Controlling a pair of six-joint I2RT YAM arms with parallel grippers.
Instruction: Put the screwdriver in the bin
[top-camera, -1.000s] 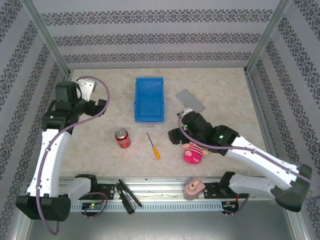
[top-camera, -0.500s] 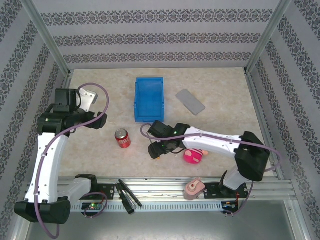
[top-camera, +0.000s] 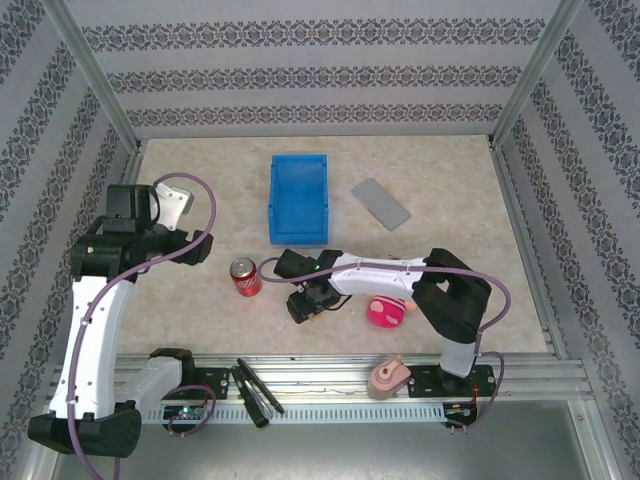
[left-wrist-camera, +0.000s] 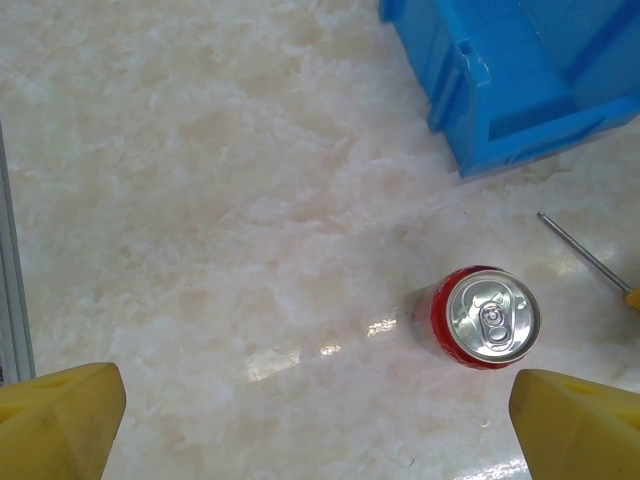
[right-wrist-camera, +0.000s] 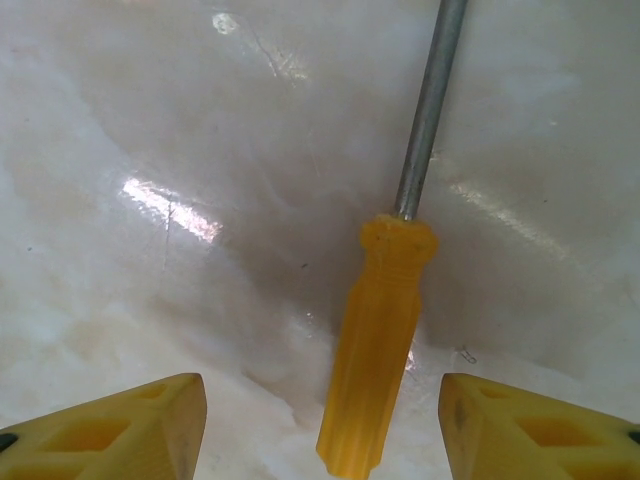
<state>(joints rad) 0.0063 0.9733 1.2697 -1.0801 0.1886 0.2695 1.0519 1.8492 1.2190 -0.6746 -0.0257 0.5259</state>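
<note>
Since half a second ago the right arm has folded further left, carrying the right gripper (top-camera: 303, 302) a little left and nearer, and a second ago it was still over by the pink plush toy (top-camera: 386, 312). It now hangs directly above the screwdriver (right-wrist-camera: 379, 340). In the right wrist view its yellow fingers (right-wrist-camera: 135, 425) stand wide apart, one on each side of the yellow-orange handle, touching neither the handle nor anything else. The slim metal shaft runs away from the handle toward the far side.

The screwdriver lies flat on the marbled table (top-camera: 450, 180), outside the bin (top-camera: 298, 205) and just near of its near wall, between the red soda can (top-camera: 245, 277) on its left and the plush toy on its right. The blue bin has nothing inside it. A flat grey slab (top-camera: 381, 203) lies to the right of the bin, apart from it.

At the left, the left arm has sunk slightly nearer. The left gripper (left-wrist-camera: 320, 425) is held above the table with its jaws spread wide and nothing between them; its camera looks down on the upright can, the near corner of the bin and part of the screwdriver's shaft.

A black long-handled tool (top-camera: 256, 391) rests on the near rail.
</note>
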